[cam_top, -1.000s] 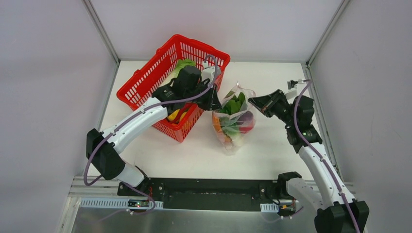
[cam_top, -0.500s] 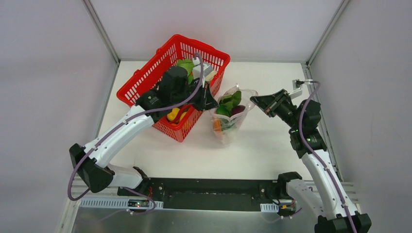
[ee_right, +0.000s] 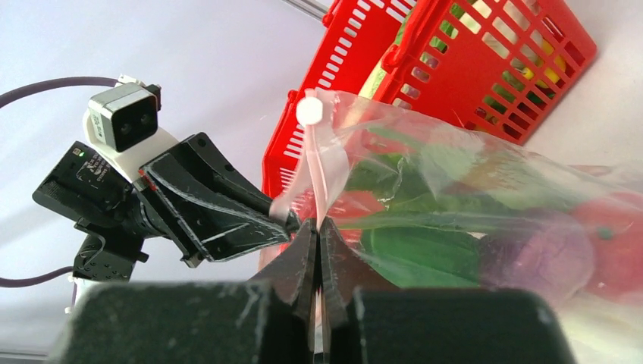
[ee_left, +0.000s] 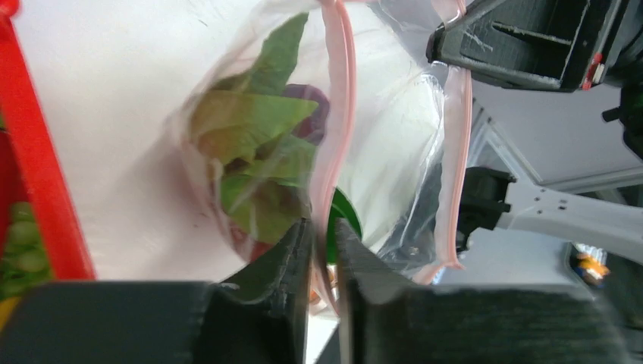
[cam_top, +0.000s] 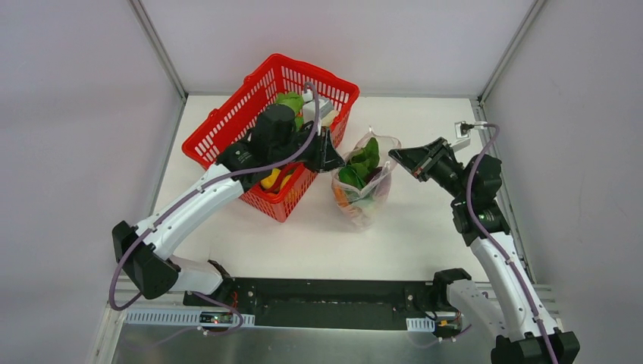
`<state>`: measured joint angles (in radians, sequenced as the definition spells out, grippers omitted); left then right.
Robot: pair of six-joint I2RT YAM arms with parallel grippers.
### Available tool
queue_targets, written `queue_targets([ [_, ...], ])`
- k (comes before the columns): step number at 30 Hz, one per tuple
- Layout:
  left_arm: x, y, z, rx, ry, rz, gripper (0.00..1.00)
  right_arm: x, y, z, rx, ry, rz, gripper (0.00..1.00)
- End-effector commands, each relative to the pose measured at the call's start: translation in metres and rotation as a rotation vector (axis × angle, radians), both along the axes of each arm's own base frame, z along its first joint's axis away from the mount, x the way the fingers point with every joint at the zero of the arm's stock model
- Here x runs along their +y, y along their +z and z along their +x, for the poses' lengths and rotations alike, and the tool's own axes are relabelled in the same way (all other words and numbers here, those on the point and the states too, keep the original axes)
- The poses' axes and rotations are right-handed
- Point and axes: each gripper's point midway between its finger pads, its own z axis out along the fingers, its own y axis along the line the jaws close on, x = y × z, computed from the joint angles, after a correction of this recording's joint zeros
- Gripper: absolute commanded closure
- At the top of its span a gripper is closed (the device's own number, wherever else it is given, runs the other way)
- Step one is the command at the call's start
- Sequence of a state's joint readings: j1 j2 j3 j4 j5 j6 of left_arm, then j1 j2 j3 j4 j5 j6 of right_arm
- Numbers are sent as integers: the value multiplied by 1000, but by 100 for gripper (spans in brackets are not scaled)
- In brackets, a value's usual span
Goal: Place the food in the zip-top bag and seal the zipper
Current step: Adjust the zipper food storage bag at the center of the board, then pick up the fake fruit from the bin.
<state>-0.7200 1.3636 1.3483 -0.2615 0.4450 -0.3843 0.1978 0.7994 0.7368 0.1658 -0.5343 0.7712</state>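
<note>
Left hand (cam_top: pixel 332 158) is slightly open around the zipper (ee_left: pixel 338 114); the pink strip passes between its two fingers (ee_left: pixel 284 258) at one side of the bag mouth. Right hand (cam_top: pixel 394 156) is clenched on the zipper, at the opposite side. The zip-top bag (cam_top: pixel 364 189) hangs between both hands, mouth up, with its two strips apart, so it is not sealed. It is over the worktop (cam_top: pixel 425 227), just beside the right corner of the red basket (cam_top: pixel 227 125); I cannot tell if its bottom touches the worktop. Inside the bag are green leaves (ee_left: pixel 258 129) and a purple piece (ee_right: pixel 531 254). Yellow food (cam_top: pixel 271 180) lies in the basket.
</note>
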Motion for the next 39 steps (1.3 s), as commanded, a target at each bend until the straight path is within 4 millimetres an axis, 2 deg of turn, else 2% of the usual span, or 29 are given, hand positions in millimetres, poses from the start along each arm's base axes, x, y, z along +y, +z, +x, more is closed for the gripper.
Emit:
queue_targets([
  [1, 15, 28, 3, -127, 56, -26, 74, -2, 56, -15, -192, 9, 49, 100],
  [5, 31, 21, 9, -147, 96, 28, 33, -4, 51, -14, -177, -8, 58, 100],
  [9, 52, 27, 12, -191, 149, 37, 5, -3, 41, -13, -152, -1, 59, 100],
  [10, 59, 29, 12, -205, 159, 45, 2, -3, 39, -13, -147, -3, 60, 100],
  [15, 115, 28, 29, -230, 350, 144, 1, -4, 33, -12, -135, -12, 59, 100],
  [19, 156, 11, 41, -186, 467, 247, 1, -4, 32, -12, -129, -7, 60, 100],
  [22, 174, -7, 53, -140, 498, 322, 1, -4, 29, -11, -120, -11, 63, 100],
  [26, 178, -44, 70, -35, 491, 363, 1, -4, 26, -10, -106, -16, 69, 100],
  [31, 167, -93, 83, 92, 452, 383, 9, -5, 27, -11, -105, -17, 73, 100],
  [34, 163, -114, 93, 130, 461, 382, 10, -5, 26, -11, -99, -21, 74, 100],
  [39, 148, -137, 89, 237, 354, 411, 10, -6, 25, -11, -95, -28, 77, 100],
])
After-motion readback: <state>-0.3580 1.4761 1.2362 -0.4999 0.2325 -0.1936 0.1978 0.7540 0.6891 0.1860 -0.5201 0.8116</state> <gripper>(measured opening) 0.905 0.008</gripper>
